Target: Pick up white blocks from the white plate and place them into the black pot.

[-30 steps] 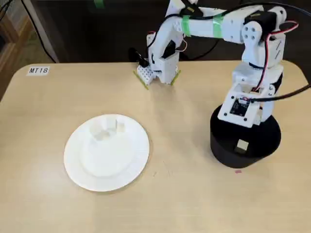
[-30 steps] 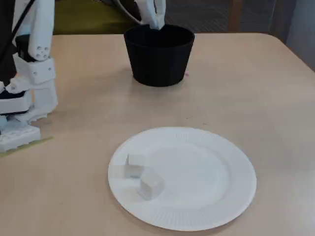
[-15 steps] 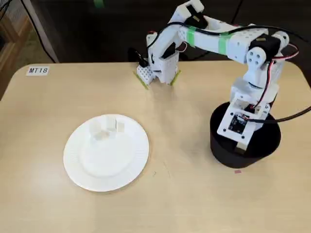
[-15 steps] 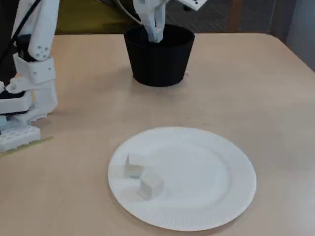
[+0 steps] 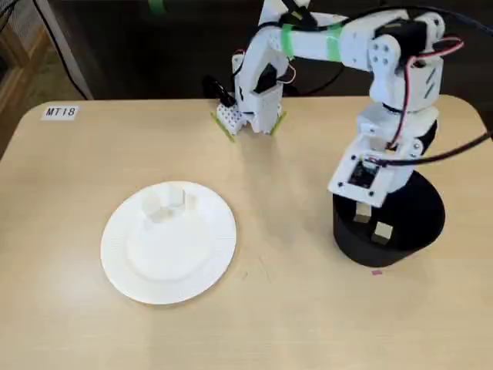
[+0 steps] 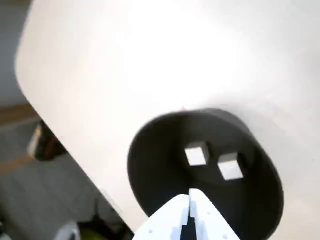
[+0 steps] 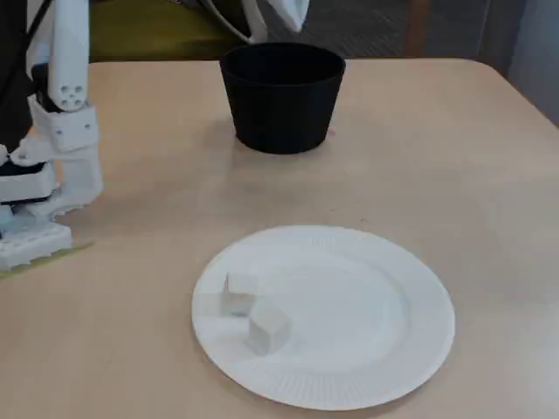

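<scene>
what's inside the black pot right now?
Two white blocks lie side by side on the floor of the black pot in the wrist view. The end effector, shut and empty, covers the near part of the floor.

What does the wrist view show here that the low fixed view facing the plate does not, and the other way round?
Only the wrist view looks into the black pot: two white blocks lie on its floor, with the gripper above them, its fingertips together and holding nothing. Only the low fixed view shows the white plate, with the blocks near its left edge, and the arm's base at far left. Both show the pot standing on the light table.
</scene>
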Tool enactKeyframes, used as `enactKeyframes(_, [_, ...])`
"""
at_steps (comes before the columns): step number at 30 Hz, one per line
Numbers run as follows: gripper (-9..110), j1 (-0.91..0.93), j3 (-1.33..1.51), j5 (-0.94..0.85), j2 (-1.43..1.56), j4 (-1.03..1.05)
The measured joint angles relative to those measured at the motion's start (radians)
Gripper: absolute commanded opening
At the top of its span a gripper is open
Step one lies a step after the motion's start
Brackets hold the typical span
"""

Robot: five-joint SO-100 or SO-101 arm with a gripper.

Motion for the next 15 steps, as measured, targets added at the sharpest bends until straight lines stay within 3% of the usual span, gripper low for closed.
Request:
enactKeyframes(7, [-2, 0.377, 0.207, 0.253, 0.224, 0.002])
enactKeyframes(15, [-2, 0.769, 0.425, 0.328, 0.279, 0.0])
